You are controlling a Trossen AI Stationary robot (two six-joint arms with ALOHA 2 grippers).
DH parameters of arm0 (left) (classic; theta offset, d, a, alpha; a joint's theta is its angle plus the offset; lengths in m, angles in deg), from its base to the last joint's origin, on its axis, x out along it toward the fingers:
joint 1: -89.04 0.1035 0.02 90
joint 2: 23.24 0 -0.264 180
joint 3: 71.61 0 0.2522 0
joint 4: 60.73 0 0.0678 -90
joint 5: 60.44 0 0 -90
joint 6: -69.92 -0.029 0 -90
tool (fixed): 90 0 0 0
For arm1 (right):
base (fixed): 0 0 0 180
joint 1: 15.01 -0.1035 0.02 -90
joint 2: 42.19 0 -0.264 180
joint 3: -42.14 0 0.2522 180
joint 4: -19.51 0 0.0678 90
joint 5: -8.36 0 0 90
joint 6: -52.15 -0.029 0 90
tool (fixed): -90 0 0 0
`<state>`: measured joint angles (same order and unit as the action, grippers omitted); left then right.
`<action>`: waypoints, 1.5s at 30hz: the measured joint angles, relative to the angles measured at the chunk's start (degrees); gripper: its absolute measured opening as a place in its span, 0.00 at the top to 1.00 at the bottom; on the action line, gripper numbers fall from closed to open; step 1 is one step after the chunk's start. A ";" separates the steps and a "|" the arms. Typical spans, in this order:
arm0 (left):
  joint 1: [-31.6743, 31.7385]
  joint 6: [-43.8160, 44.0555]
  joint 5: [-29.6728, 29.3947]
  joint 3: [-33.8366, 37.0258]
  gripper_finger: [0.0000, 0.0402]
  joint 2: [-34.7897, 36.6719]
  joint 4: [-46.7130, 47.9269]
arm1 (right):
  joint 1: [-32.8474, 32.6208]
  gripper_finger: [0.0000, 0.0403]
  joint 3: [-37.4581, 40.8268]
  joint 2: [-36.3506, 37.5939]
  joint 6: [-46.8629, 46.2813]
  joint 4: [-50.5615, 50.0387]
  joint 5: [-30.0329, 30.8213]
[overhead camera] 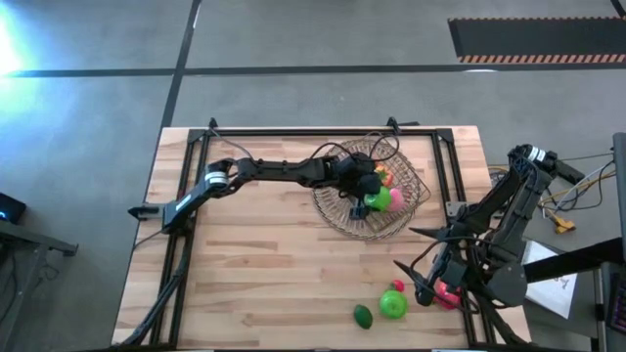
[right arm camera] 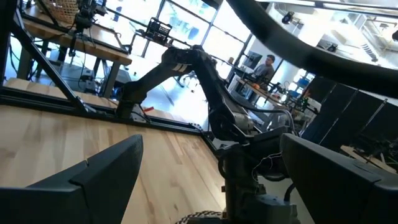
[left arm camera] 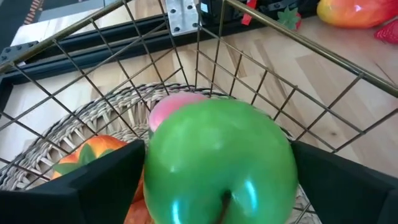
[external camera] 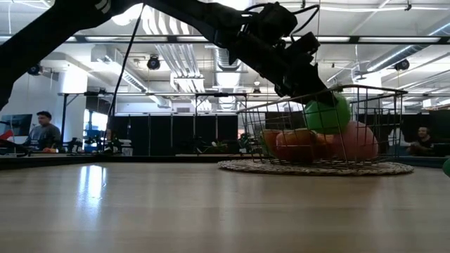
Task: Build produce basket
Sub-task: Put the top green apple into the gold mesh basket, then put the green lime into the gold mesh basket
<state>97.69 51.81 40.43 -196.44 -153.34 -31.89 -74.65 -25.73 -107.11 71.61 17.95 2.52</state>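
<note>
The wire basket (overhead camera: pixel 396 171) stands on a round woven mat (overhead camera: pixel 342 217) at the table's far right. My left gripper (overhead camera: pixel 370 188) reaches into it from the table's left, slanting down, shut on a green apple (left arm camera: pixel 221 155). Below the apple lie a pink piece (left arm camera: pixel 169 107) and an orange-yellow pepper (left arm camera: pixel 87 152). My right gripper (right arm camera: pixel 208 180) stands open and bare above the table's near right corner (overhead camera: pixel 413 281). On the table near it lie another green apple (overhead camera: pixel 393 304), a dark-green piece (overhead camera: pixel 363 316) and a small red piece (overhead camera: pixel 398 286). My left gripper has the green apple pinched between its two fingers, one on each side of the apple's round body (left arm camera: pixel 152 168). The fingers (left arm camera: pixel 106 180) come slanting down from the table's left, over the basket's rim. In the low view the apple (external camera: pixel 327 112) is above and left of the pink piece (external camera: pixel 355 140).
A red and pink piece (overhead camera: pixel 447 293) lies under my right arm at the table's right edge. A black metal frame (overhead camera: pixel 293 131) runs along the table's far and side edges. The bare wooden top (overhead camera: pixel 264 264) stretches left of the loose produce.
</note>
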 joint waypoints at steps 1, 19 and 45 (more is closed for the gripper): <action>0.03 -0.01 0.00 0.00 0.04 0.00 -0.03 | 0.00 0.08 0.00 0.00 0.00 0.00 0.00; 0.02 1.10 -0.39 -0.11 0.01 3.97 0.75 | -0.02 0.08 0.05 0.00 0.00 -0.01 0.00; -5.75 4.12 -38.41 40.41 0.01 45.12 3.91 | -3.12 0.08 2.05 -1.07 -45.80 -28.07 -16.31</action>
<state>91.94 55.93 2.02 -156.03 -108.22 -27.99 -77.77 -23.67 -108.18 25.81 -10.11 -13.79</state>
